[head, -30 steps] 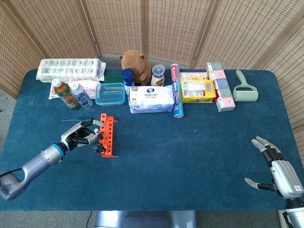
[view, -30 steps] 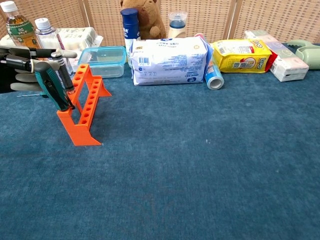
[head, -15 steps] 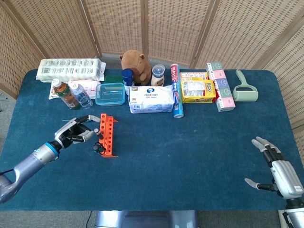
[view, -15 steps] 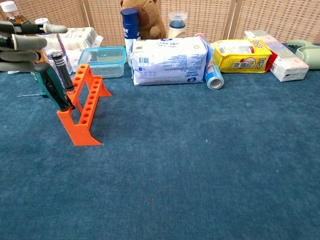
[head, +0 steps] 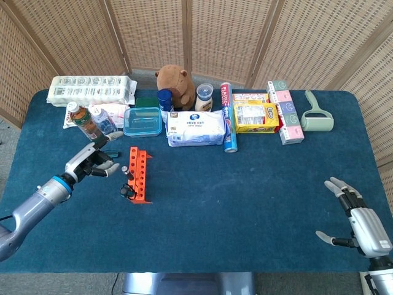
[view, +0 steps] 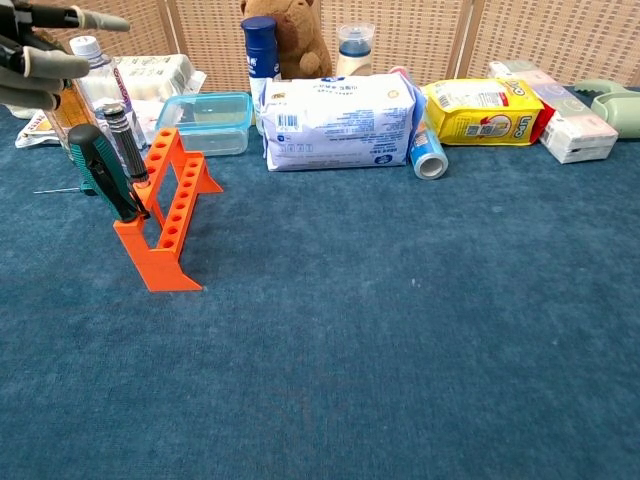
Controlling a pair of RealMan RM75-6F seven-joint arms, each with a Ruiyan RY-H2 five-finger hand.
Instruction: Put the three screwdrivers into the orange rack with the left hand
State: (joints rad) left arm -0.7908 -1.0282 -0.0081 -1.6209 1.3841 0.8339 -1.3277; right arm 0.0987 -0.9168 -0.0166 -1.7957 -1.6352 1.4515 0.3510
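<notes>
While two screwdrivers (view: 105, 172) sit in my orange rack (view: 168, 212), left hand (head: 93, 161) hovers beside it, fingers (view: 48, 64) spread, empty.

The left hand (head: 92, 161) has a black palm frame and pale grey fingers, joined by a blue wrist ring to a smooth silver-grey forearm. The right hand (head: 359, 221) is light grey with dark finger segments and pale tips.

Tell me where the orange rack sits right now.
Head view: the orange rack stands on the table's left half, just right of the left hand, in front of the clear container.
</notes>
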